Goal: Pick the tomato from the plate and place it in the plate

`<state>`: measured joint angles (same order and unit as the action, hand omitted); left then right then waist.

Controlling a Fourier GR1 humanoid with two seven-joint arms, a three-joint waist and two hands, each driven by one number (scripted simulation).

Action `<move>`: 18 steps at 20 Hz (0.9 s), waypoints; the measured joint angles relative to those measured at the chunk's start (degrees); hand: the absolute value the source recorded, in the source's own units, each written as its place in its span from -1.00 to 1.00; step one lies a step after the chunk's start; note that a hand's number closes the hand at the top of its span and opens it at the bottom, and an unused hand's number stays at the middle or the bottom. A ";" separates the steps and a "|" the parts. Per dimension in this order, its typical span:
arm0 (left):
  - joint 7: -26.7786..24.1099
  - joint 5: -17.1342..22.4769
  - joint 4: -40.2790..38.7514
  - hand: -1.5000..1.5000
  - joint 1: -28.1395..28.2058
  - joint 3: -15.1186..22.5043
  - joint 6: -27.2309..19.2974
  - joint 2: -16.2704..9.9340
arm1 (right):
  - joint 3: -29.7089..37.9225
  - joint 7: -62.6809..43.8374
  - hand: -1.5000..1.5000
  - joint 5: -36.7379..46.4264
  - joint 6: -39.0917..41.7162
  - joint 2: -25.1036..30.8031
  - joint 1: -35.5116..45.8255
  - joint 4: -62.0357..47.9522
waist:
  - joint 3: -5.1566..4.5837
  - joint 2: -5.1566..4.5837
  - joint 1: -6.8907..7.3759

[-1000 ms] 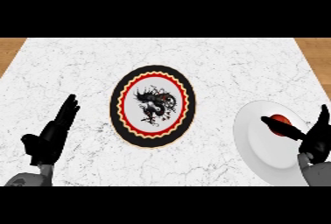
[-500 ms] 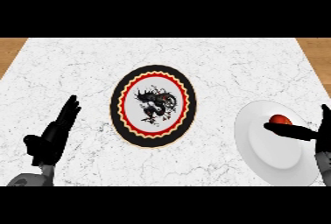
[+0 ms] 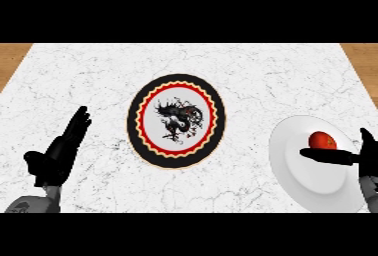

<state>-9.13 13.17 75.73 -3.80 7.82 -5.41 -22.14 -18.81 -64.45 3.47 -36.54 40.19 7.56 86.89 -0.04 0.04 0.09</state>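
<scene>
Right hand [image 3: 353,160] has slid lower off the tomato [image 3: 322,141], fingers released; tomato sits on white plate [image 3: 295,165]. I should straddle it before curling. Left hand [image 3: 60,152] rests open

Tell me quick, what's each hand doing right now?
Left hand: open, resting, holds nothing.
Right hand: open beside the tomato on the white plate, not gripping it.

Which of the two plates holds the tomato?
The plain white plate at the right, under the right hand, holds the tomato. The black-rimmed patterned plate holds none.
</scene>
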 measured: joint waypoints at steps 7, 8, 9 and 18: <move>0.39 -2.26 0.70 0.00 0.66 -0.71 0.01 1.85 | 1.17 2.16 -1.00 1.28 1.90 -4.83 2.08 -6.82 | 0.03 -0.06 0.16; 0.77 -2.28 0.97 0.00 0.37 -1.00 0.21 1.76 | 0.91 2.34 -1.00 1.64 2.21 -5.55 2.46 -8.26 | 0.02 -0.07 0.21; 0.83 -2.27 1.07 0.00 0.61 -1.26 0.50 1.89 | 1.34 2.63 -1.00 1.53 2.70 -5.72 2.53 -9.27 | 0.04 -0.07 0.20; 0.99 -3.78 0.89 0.00 0.56 -3.78 2.93 2.66 | 5.18 6.69 1.00 1.56 7.43 -9.41 4.43 -16.69 | -0.36 0.18 -0.01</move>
<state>-8.14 9.39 76.62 -3.24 4.05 -2.48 -19.48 -13.63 -57.77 5.04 -29.12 30.78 11.98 70.20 -0.39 0.22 0.08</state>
